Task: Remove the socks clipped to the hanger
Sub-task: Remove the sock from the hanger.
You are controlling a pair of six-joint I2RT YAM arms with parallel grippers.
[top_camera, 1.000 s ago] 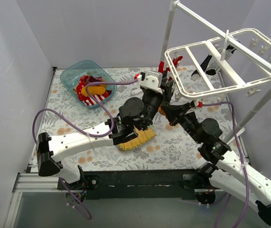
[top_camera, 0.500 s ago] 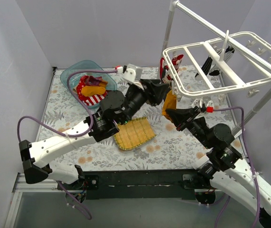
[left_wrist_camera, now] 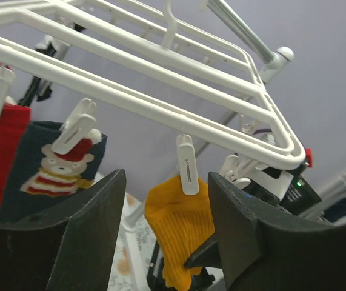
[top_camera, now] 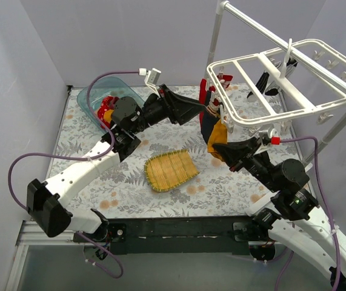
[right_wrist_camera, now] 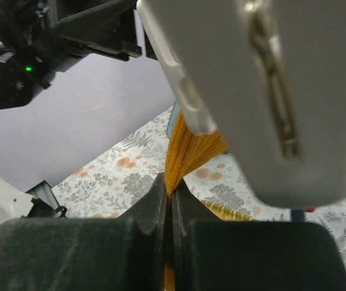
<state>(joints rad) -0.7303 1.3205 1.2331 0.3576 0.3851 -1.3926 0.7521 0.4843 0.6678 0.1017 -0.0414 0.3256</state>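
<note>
Right wrist view: my right gripper [right_wrist_camera: 169, 193] is pinching tight the mustard-yellow ribbed sock [right_wrist_camera: 188, 151] hanging clipped to the white plastic grid hanger [left_wrist_camera: 160, 66]; my left gripper [left_wrist_camera: 166, 176] is gaping empty above.

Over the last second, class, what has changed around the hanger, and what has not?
The left gripper turned beside the hanger; it is now open, aimed at the clipped socks. The right gripper barely shifted and is shut on the mustard sock, which is not yet unclipped. The hanger, mat and bin stayed put.
</note>
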